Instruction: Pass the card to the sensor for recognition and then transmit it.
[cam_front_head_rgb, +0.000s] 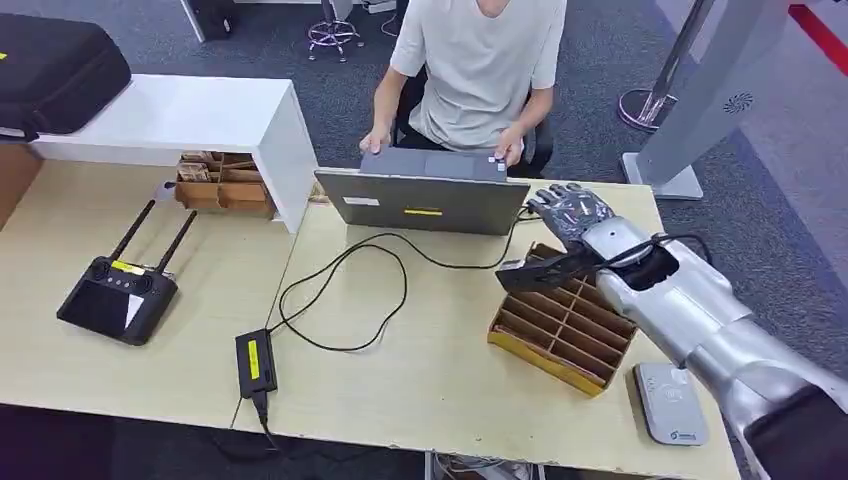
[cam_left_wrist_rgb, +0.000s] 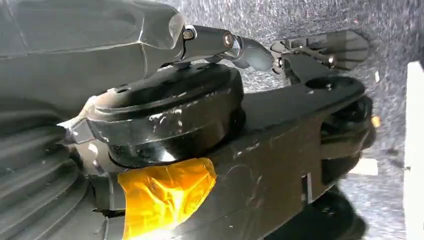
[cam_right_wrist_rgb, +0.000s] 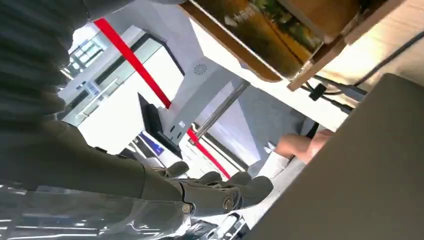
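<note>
Sensor (cam_front_head_rgb: 671, 402): flat, pale grey, rounded-rectangle pad, smooth plastic, with a small mark near its lower edge. It lay at the lower right of the head view on the light wood-grain table (cam_front_head_rgb: 430, 385), just right of the card box and partly under the right forearm.

Card box (cam_front_head_rgb: 565, 322): brown corrugated cardboard tray, tilted, split by thin cardboard dividers into narrow slots, at right of centre. Whether a card stood in any slot could not be told.

Right hand (cam_front_head_rgb: 572, 210): dark, glossy fingers on a silver ribbed arm, held above the far end of the card box, just beside the laptop's right corner. Its fingers were stretched out and loose, with nothing in them.

Left hand (cam_left_wrist_rgb: 125, 45): grey ribbed cover and thick grey thumb, seen close up over speckled carpet; whether it was clenched or released could not be told.

Laptop (cam_front_head_rgb: 425, 200): matt grey slab, lid raised, at upper centre; a person's hands rested at its far edge.

Power brick (cam_front_head_rgb: 256, 360): black block with a yellow label, lower left of centre, its thin black cable looping to the laptop.

Remote controller (cam_front_head_rgb: 118, 298): black, dark screen, two stick antennas, at left.
</note>
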